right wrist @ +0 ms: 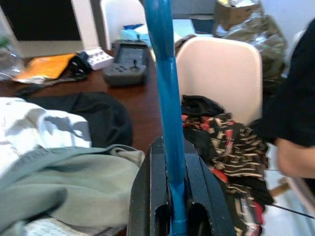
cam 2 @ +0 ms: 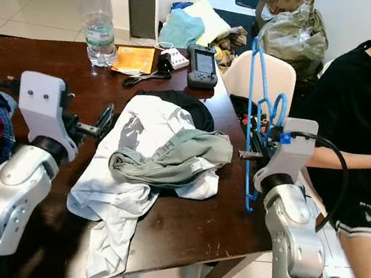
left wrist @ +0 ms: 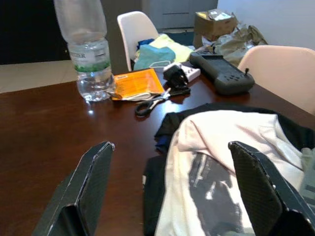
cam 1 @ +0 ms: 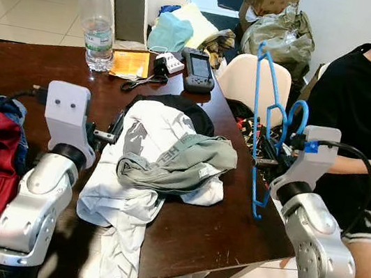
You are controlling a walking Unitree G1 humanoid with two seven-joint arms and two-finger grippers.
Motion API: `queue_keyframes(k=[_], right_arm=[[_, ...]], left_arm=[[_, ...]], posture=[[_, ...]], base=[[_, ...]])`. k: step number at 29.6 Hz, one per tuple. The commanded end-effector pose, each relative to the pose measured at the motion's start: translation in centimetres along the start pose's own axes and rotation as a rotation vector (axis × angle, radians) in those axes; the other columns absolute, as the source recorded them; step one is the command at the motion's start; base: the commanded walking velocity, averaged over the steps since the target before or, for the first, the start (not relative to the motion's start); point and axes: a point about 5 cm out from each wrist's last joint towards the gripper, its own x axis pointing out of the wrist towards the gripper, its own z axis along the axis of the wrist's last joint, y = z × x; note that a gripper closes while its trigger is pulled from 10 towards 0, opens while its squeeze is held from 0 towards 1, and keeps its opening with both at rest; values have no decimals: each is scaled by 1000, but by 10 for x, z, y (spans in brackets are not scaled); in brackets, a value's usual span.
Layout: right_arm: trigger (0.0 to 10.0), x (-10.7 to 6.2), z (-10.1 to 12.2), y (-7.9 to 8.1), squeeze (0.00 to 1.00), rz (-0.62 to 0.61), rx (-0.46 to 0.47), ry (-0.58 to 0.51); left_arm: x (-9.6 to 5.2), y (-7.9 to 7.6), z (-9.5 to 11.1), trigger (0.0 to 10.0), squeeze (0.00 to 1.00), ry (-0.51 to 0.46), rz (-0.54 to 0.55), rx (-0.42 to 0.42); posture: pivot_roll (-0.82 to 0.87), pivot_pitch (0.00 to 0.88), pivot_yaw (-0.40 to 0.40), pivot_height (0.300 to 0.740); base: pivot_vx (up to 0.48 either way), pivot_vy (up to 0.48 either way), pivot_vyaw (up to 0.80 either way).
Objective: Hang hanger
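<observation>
The right gripper [right wrist: 174, 196] fingers are pinching the blue hanger [cam 1: 265, 116], holding it upright off the bench's [cam 1: 14, 62] right edge, near a seated person [cam 1: 367, 104]. The left gripper [left wrist: 167, 191] fingers are gaping wide, holding nothing, over the pile of clothes [cam 1: 161, 156] lying on the bench

Silver jointed arms, pale grey wrist blocks, black cables, blue cable tag; long black fingers [left wrist: 88, 191].
</observation>
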Motion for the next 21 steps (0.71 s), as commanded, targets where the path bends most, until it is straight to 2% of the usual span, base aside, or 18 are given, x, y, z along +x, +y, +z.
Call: queue_keyframes(k=[1, 5, 18, 21], right_arm=[[10000, -1, 1, 2, 0, -3, -22, -19], [10000, -1, 2, 3, 0, -8, -29, -26], [10000, -4, 2, 5, 0, -20, -30, -37], [10000, -4, 1, 7, 0, -20, -32, -41]], left_arm=[[-1, -5, -2, 10000, 0, 13, -8, 13], [0, -6, 0, 10000, 0, 7, -9, 20], [-4, -18, -2, 10000, 0, 6, -54, 43], [-6, -20, -3, 10000, 0, 8, -67, 58]], posture=[[105, 174, -64, 740], [101, 174, -60, 740], [99, 179, -57, 740], [101, 178, -58, 740]], base=[[0, 0, 0], [0, 0, 0], [-271, 0, 0], [88, 0, 0]])
